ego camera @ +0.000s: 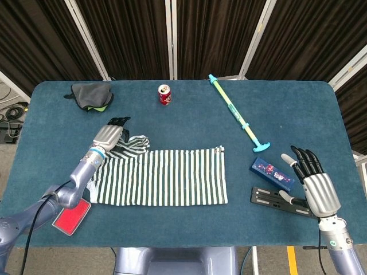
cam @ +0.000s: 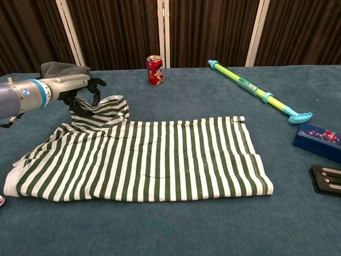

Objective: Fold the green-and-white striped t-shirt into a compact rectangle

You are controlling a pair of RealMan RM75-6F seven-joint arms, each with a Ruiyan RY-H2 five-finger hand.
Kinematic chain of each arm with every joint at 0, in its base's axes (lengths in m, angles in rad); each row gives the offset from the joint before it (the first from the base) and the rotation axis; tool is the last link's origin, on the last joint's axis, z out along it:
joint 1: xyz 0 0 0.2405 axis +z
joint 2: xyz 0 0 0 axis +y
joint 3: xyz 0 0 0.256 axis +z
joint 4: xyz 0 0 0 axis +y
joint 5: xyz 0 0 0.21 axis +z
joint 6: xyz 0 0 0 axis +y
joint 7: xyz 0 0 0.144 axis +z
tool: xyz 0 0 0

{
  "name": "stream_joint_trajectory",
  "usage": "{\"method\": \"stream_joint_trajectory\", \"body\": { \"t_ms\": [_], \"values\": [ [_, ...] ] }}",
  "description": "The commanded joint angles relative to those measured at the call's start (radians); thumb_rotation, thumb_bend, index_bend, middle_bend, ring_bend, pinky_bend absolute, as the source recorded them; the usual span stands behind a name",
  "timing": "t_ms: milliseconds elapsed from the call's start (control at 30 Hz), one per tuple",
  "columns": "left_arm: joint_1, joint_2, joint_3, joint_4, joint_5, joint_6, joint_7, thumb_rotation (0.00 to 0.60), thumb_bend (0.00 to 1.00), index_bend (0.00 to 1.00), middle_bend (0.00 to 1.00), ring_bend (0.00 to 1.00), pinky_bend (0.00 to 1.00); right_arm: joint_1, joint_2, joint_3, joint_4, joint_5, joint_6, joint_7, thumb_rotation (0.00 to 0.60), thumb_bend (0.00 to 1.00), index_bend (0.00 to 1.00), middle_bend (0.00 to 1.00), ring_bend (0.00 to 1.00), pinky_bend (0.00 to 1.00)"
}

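Gripping a bunched sleeve at the upper left corner of the striped t-shirt [ego camera: 163,176], the left hand [ego camera: 108,136] has its fingers curled into the raised fabric. The shirt lies mid-frame on the blue table [ego camera: 189,120], spread flat with its long axis running left to right, so the cloth extends rightward from that hand. Folding likely means carrying the sleeve left and toward the near edge. At the lower right of the frame, well apart, the right hand [ego camera: 315,183] hovers with fingers spread, holding nothing.

Bright, even light; sharp focus
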Motion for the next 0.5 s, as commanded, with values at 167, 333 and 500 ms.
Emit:
{"method": "stream_joint_trajectory", "body": {
  "t_ms": [167, 333, 500],
  "values": [
    [0.049, 0.047, 0.051, -0.077, 0.059, 0.08, 0.004, 0.6, 0.92, 0.76, 0.0, 0.0, 0.0, -0.002, 0.005, -0.002, -0.007, -0.009, 0.007, 0.003, 0.6, 0.0, 0.2, 0.0, 0.0, 0.0],
    [0.066, 0.063, 0.073, -0.113, 0.078, 0.103, 0.01, 0.6, 0.92, 0.76, 0.0, 0.0, 0.0, -0.003, 0.008, -0.004, -0.012, -0.015, 0.012, 0.003, 0.6, 0.0, 0.2, 0.0, 0.0, 0.0],
    [0.069, 0.061, 0.085, -0.128, 0.082, 0.106, 0.029, 0.6, 0.92, 0.76, 0.0, 0.0, 0.0, -0.006, 0.01, -0.005, -0.017, -0.019, 0.017, 0.002, 0.6, 0.0, 0.21, 0.0, 0.0, 0.0]
  ]
}}
